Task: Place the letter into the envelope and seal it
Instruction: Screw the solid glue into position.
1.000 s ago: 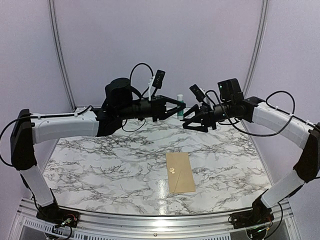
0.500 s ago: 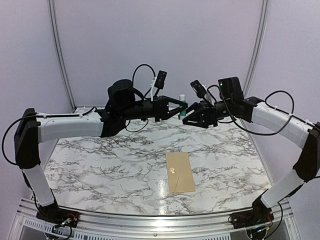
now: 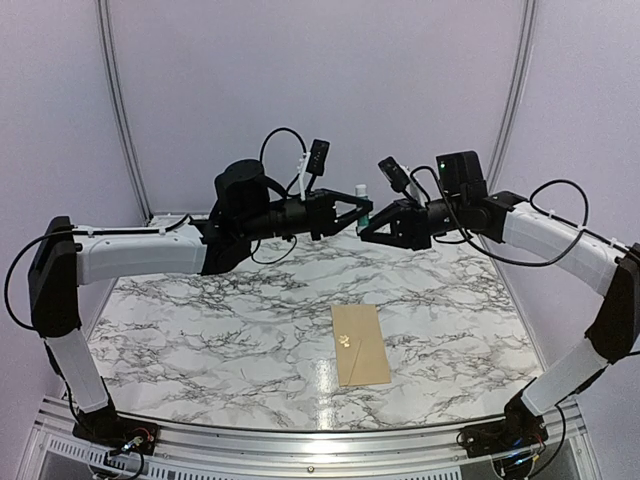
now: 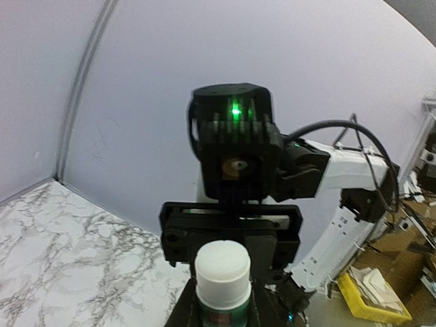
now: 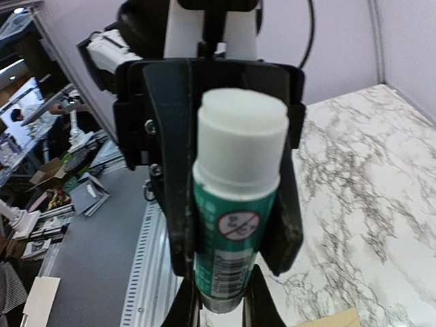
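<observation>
A glue stick with a white cap and green body hangs high over the back of the table. My left gripper is shut on its body. My right gripper meets it from the right and is shut on its lower end. In the right wrist view the glue stick stands between the left fingers, and my right gripper clamps its base. The left wrist view shows the white cap above my left gripper. The brown envelope lies flat on the table, flap closed. The letter is out of view.
The marble table stretches below both raised arms, with its metal front rail near the bases. Pale curved walls close in the back and sides. A corner of the envelope shows at the bottom of the right wrist view.
My right gripper moved left to the glue stick and closed its jaws on the stick's lower end. The left arm shifted slightly with the stick still held.
</observation>
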### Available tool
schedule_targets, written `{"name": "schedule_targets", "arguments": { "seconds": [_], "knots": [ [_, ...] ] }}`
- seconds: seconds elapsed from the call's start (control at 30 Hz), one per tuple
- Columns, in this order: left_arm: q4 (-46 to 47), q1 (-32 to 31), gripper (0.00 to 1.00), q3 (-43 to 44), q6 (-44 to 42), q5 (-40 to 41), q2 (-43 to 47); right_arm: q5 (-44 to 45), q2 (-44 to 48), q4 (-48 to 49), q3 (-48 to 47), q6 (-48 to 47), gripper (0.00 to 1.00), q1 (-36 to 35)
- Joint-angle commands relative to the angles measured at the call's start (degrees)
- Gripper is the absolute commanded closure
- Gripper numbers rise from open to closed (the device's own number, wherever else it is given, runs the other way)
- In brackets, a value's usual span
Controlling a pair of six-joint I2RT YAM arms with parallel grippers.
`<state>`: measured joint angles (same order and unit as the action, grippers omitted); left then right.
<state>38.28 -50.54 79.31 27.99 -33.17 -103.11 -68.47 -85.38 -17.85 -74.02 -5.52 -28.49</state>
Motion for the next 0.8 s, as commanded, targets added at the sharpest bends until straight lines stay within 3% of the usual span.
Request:
{"name": "schedule_targets", "arguments": {
  "seconds": [0.0, 0.07, 0.1, 0.17, 0.23, 0.3, 0.37, 0.5, 0.6, 0.77],
  "knots": [
    [0.83, -1.46, 1.00, -2.07, 0.22, 21.41, -0.01, 26.82, 0.56, -5.33, -7.01, -2.40, 0.96, -1.53],
    [-0.20, -3.66, 1.00, -3.02, 0.35, 38.74, -0.60, 46.29, -0.18, -7.20, -8.67, -1.74, 0.95, -2.81],
    [-0.27, -4.86, 1.00, -2.11, -1.34, 43.63, -1.86, 50.63, -0.93, -7.54, -9.15, -1.30, 0.94, -2.87],
    [-1.31, -6.01, 1.00, 1.04, -3.23, 47.90, -4.68, 53.15, -2.28, -7.75, -9.62, -0.64, 0.90, -2.84],
    [-1.63, -5.87, 1.00, 2.91, -1.98, 47.64, -5.97, 49.37, -2.90, -7.73, -9.61, -0.30, 0.82, -2.84],
    [-1.63, -5.31, 1.00, 3.34, -2.31, 44.84, -5.37, 41.76, -2.99, -9.27, -10.11, -2.35, 0.78, -2.61],
    [-1.62, -4.28, 1.00, 2.51, -3.64, 40.32, -3.52, 33.27, -2.22, -12.45, -10.75, -6.76, 0.66, -1.64],
    [-1.59, -0.96, 1.00, -0.15, -4.65, 22.93, 0.25, 22.96, 0.10, -18.10, -10.01, -15.79, 0.47, 1.47],
    [-1.54, 0.65, 1.00, -2.02, -6.57, 11.23, 2.43, 16.37, 1.38, -19.38, -8.30, -18.07, 0.43, 3.04],
    [-0.73, 1.63, 1.00, -3.08, -6.75, 0.84, 4.08, 6.12, 0.87, -20.57, -7.78, -20.88, 0.45, 4.46]
  ]
}}
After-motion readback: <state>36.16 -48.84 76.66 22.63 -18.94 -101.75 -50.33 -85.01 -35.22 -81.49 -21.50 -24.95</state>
